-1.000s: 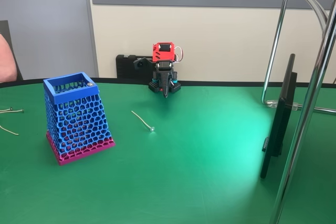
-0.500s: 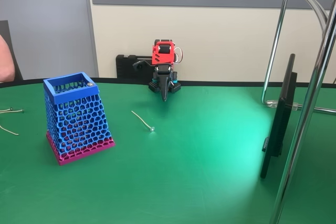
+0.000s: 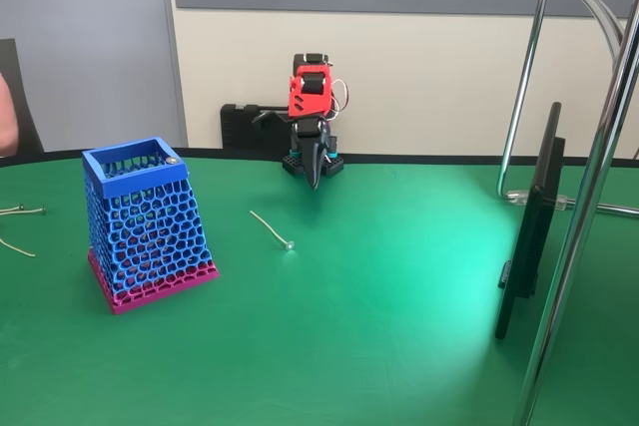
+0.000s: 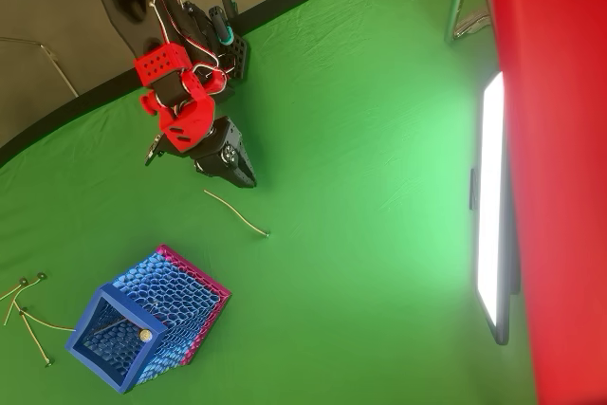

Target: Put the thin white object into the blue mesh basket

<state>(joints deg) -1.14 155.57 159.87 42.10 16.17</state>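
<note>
The thin white object (image 3: pixel 271 229) (image 4: pixel 236 212) lies flat on the green table, its small knob at the end nearer the camera in the fixed view. The blue mesh basket (image 3: pixel 143 216) (image 4: pixel 159 321) stands to its left on a magenta base; a similar rod with a knob (image 4: pixel 142 335) rests inside at the rim. My gripper (image 3: pixel 316 181) (image 4: pixel 247 178) hangs point-down at the back of the table, beyond the white object and apart from it. Its fingers are shut with nothing between them.
Several thin pale wire pieces (image 3: pixel 20 213) (image 4: pixel 26 307) lie left of the basket. A dark monitor (image 3: pixel 532 216) (image 4: pixel 493 206) and chrome stand poles (image 3: pixel 589 197) occupy the right side. A person's arm (image 3: pixel 5 112) shows at the left edge.
The arm's red wrist has risen a little and the gripper has shifted slightly. The person's arm at the left edge has drawn back. The white object and basket have not moved.
</note>
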